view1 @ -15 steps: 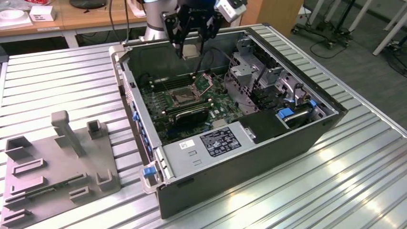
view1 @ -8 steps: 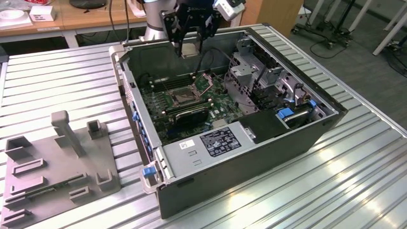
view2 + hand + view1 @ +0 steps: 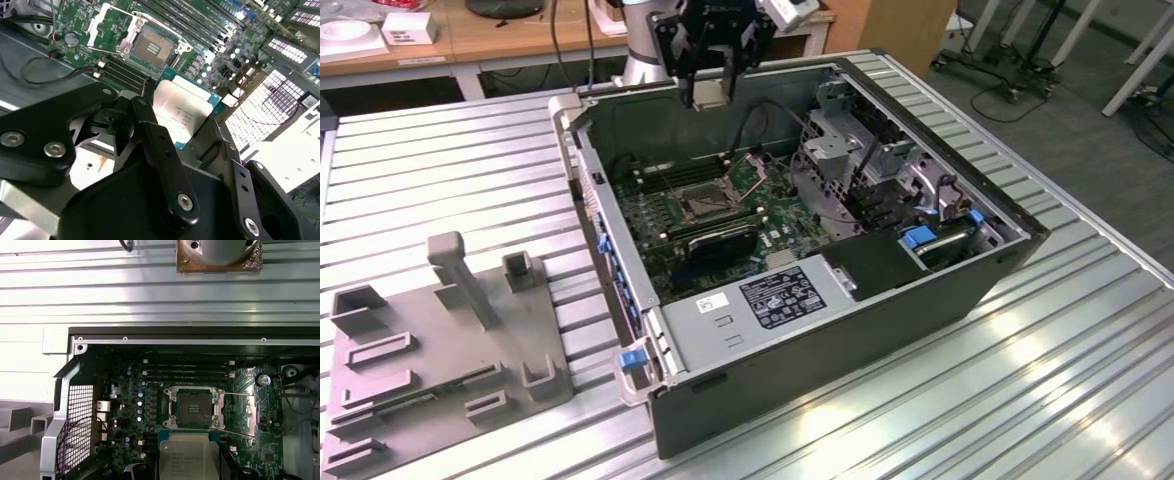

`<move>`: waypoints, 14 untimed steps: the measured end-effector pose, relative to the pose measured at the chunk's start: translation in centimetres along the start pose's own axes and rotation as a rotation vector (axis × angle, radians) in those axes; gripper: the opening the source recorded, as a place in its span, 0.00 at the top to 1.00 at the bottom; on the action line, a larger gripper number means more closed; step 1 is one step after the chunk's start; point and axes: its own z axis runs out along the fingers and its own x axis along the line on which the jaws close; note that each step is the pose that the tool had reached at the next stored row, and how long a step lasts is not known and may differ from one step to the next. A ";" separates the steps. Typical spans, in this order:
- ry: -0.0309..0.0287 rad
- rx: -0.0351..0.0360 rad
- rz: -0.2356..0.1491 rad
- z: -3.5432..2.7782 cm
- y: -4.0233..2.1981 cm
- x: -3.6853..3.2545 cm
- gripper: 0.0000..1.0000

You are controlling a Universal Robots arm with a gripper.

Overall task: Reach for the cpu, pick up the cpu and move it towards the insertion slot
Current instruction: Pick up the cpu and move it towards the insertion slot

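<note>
Gripper [image 3: 192, 127] clamped on the cpu [image 3: 181, 111], fingers [image 3: 159, 145] pinching its edges, silvery face showing in both wrist views [image 3: 189, 459]. In the exterior view the gripper [image 3: 710, 92] hangs above the rear wall of the open computer case [image 3: 854, 330], chip [image 3: 708, 93] held between the jaws, well above the board. Past the chip lies the insertion slot [image 3: 152, 47], frame open, socket bare, on the green motherboard [image 3: 127, 405]; memory slots [image 3: 187, 371] beyond it. Grey fixture plate [image 3: 440, 345] sits on the table beside the case.
</note>
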 end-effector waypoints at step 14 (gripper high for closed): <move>0.0000 0.0001 0.000 0.04 0.44 -0.01 0.45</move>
